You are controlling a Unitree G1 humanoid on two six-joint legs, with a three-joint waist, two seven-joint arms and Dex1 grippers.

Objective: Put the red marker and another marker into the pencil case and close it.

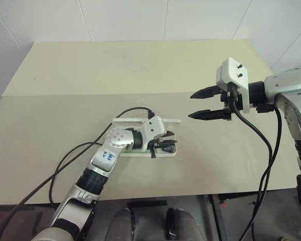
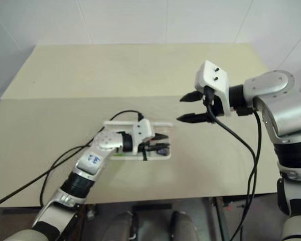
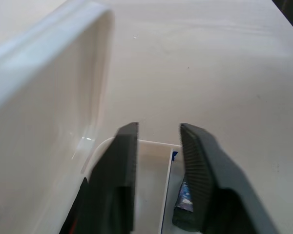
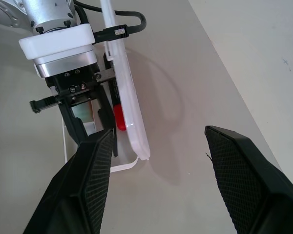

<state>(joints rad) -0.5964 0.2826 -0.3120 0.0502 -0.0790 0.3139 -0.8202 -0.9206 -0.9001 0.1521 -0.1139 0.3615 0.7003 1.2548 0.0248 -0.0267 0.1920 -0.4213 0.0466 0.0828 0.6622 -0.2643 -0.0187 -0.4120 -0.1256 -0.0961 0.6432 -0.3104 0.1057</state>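
White plastic: the pencil case [image 1: 168, 150] lies open on the beige worktop [image 1: 140, 75], toward its near edge, with its lid [image 4: 124, 73] standing up on the far side.
Case tray: the left tool [image 1: 163, 144] reaches into it from the left, fingers pointing to the right and slightly downward.
Left tool state: in the left wrist view its two black fingers [image 3: 117, 180] stand a small gap apart with white tray floor showing between them; I cannot tell whether they have hold of anything.
Red marker: the right wrist view shows a red end [image 4: 119, 117] lying inside the tray right against the upright lid, just beside the left tool's fingers; the rest of its barrel is hidden behind that tool.
Green marker: a sliver of light green [image 2: 121, 153] shows along the tray's near edge under the left wrist in the right eye view; too little of it shows to tell more.
Blue detail: a small blue patch [image 3: 185, 195] sits at the tray's divider, next to one finger.
Right tool: it [image 1: 206, 103] hovers above the worktop, up and to the right of the case and well apart from it, pointing left.
Right tool state: wide apart, nothing between the fingers.
Cable: a black lead [image 1: 65, 160] loops across the worktop left of the case.
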